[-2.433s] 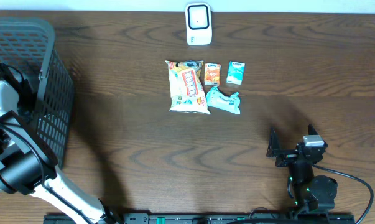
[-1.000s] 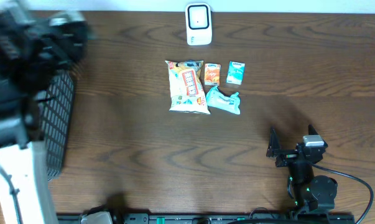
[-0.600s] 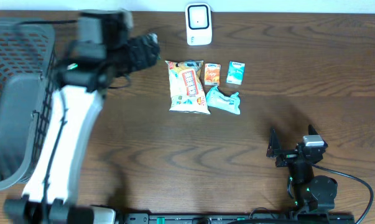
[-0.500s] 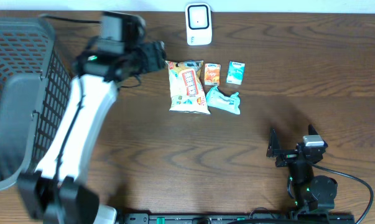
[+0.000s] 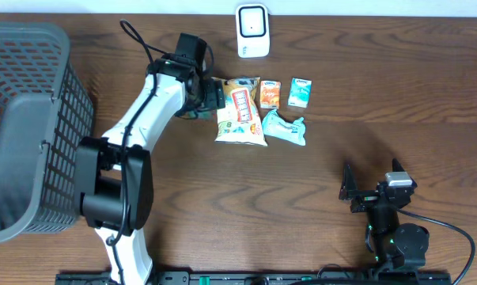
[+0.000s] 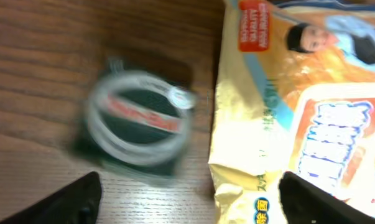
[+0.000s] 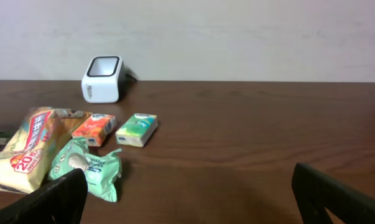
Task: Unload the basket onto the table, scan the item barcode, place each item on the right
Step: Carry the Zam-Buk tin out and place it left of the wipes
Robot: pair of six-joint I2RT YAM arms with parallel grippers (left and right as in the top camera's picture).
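Nearest the front edge of the worktop (image 5: pixel 222 206), the right hand (image 5: pixel 371 178) sits on the right side with its two fingers spread wide and nothing between them. Its own camera looks low across the wood toward the goods and the wall. Farther in, the left arm reaches diagonally from the front left to the left hand (image 5: pixel 209 96), which hangs just left of the snack bag (image 5: pixel 240 111). From overhead that hand covers almost all of what lies beneath it. The left wrist view shows it best: a dark green packet (image 6: pixel 137 118) just let go and dropping onto the wood, face up, with a white ring and a red band across it, just beside the bag's left edge. In that view the fingers (image 6: pixel 75 199) stand parted at either side of the frame and grip nothing. The packet is blurred, looks nearly square and is slightly askew, so its long axis cannot be told. The snack bag lies with its long axis running near to far. A mint pouch (image 5: pixel 284 127) lies just beside its right edge, and behind the pouch an orange packet (image 5: pixel 270 94) and a teal box (image 5: pixel 300 92) sit side by side. A grey basket (image 5: pixel 24 119) stands at the left edge. Farthest back, the white scanner (image 5: pixel 252 30) stands upright. The right wrist view shows its side and the dark window on its upper face, which the overhead view flattens.
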